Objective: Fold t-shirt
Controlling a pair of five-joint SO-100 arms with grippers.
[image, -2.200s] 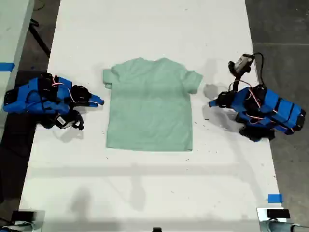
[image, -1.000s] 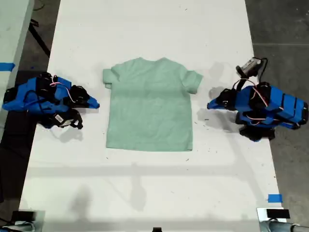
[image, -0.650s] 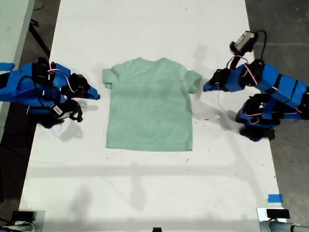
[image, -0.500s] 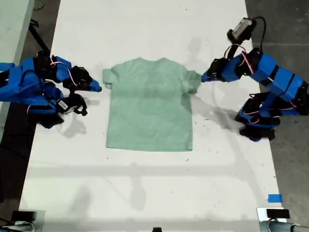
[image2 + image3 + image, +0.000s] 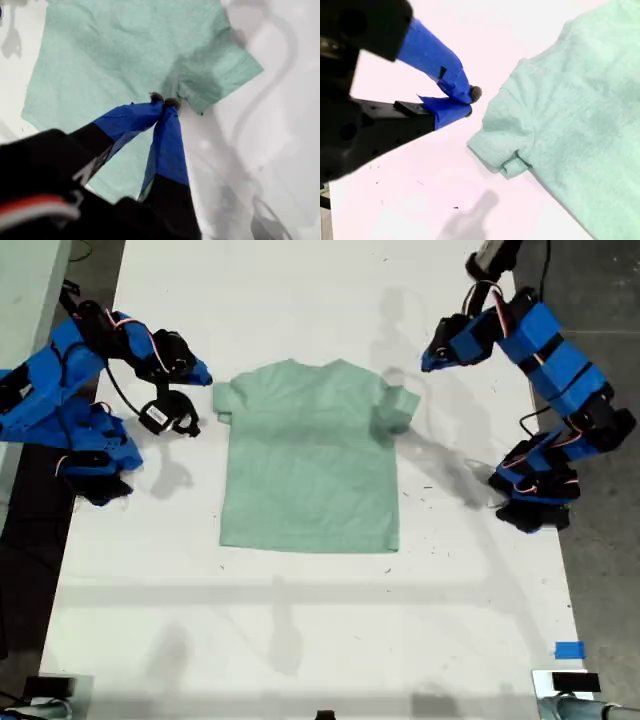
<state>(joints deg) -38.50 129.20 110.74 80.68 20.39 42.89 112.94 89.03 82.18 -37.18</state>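
Grippers [image 5: 428,362] raised beside flat t-shirt [image 5: 310,460]

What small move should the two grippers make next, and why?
Probably open both and lower them to the sleeves. The t-shirt lies flat and unfolded; my first gripper hangs shut above one sleeve, and my second gripper hangs shut beside the other sleeve, holding nothing.

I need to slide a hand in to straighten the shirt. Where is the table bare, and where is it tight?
Bare: the wide strip of table below the t-shirt's hem, and the strip above its collar. Tight: beside each sleeve, where my first tool hangs by the sleeve on the exterior view's right and my second tool by the sleeve on its left.
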